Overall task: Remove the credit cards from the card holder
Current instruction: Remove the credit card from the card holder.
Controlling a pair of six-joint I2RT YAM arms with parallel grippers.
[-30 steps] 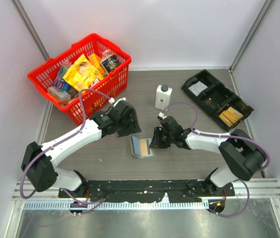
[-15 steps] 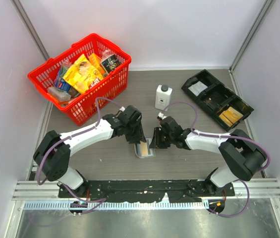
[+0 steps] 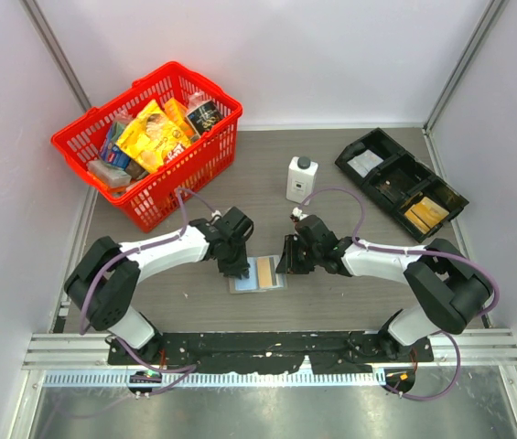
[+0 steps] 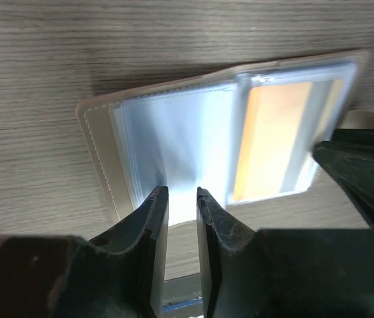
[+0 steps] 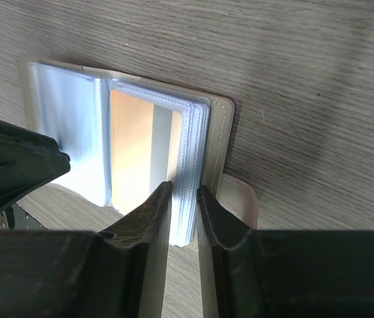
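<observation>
The card holder (image 3: 258, 274) lies open like a book on the table between my two grippers. Its taupe cover shows in the left wrist view (image 4: 99, 152) and in the right wrist view (image 5: 224, 126). The left page is light-blue clear sleeves. The right page shows a card (image 4: 269, 136) with an orange face and a pale grey stripe, also seen in the right wrist view (image 5: 132, 149). My left gripper (image 4: 181, 193) is nearly closed, its tips at the near edge of the left page. My right gripper (image 5: 184, 189) is shut on the edge of the right sleeve stack.
A red basket (image 3: 185, 174) full of packets stands at the back left. A white bottle (image 3: 301, 178) stands behind the holder. A long black tray (image 3: 379, 135) with compartments lies at the back right.
My left gripper has come down to the holder's left page. The holder has gone from half raised to open flat. The right gripper has stayed put.
</observation>
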